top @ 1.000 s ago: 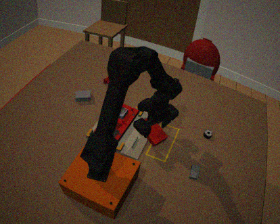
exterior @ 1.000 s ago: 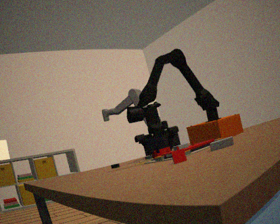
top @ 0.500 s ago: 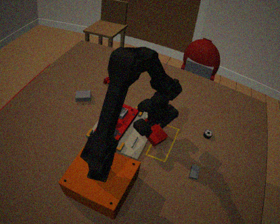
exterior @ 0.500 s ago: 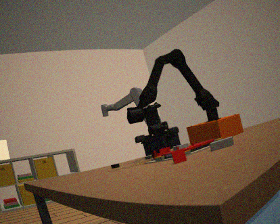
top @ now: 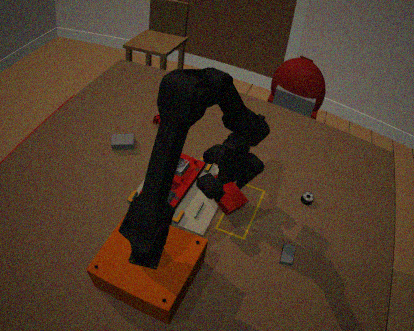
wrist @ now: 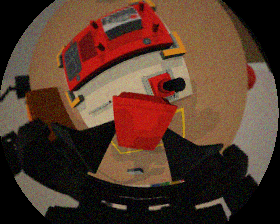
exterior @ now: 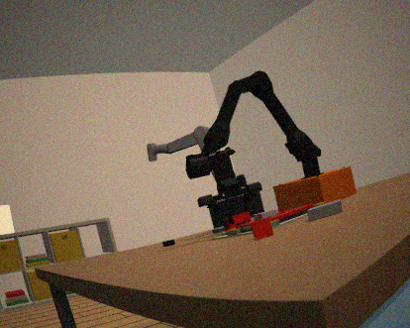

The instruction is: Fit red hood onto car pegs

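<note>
Arm [top: 161,167] arched up and over, wrist pitched down; gripper [top: 225,191] low, clamped on the hood [top: 234,198].

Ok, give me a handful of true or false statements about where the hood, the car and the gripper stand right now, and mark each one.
1. The gripper is shut on the red hood. True.
2. The hood already sits on the car chassis. False: it is beside the car, by the yellow outlined square.
3. The engine block is in place on the chassis. True.
4. A small grey block lies on the table away from the jig. True.
5. The arm's base is a blue box. False: the base is orange.
6. The hood lies at the far end of the table, out of the gripper's reach. False: it is between the fingers.
</note>
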Controlling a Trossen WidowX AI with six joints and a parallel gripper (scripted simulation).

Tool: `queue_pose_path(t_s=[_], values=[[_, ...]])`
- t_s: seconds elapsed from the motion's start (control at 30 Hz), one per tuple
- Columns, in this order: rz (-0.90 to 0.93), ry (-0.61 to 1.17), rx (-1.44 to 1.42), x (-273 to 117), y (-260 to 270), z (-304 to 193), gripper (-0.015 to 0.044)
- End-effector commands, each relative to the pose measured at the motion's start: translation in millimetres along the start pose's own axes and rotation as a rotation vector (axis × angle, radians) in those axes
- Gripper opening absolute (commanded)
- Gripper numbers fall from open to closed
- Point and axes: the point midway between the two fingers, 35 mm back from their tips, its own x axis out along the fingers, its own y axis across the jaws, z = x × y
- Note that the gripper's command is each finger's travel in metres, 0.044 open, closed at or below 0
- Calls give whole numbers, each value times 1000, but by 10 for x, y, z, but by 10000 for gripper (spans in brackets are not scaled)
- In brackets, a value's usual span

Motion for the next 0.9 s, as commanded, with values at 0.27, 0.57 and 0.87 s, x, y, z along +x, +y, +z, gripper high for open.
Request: queue_pose_path(t_s=[0.27,0.57,0.87], values=[[-13,-3,-3,-414,-33,8,0],[-13,-3,-3,-707,-31,6,0],[-5,-1,16,-762,-15,22,0]])
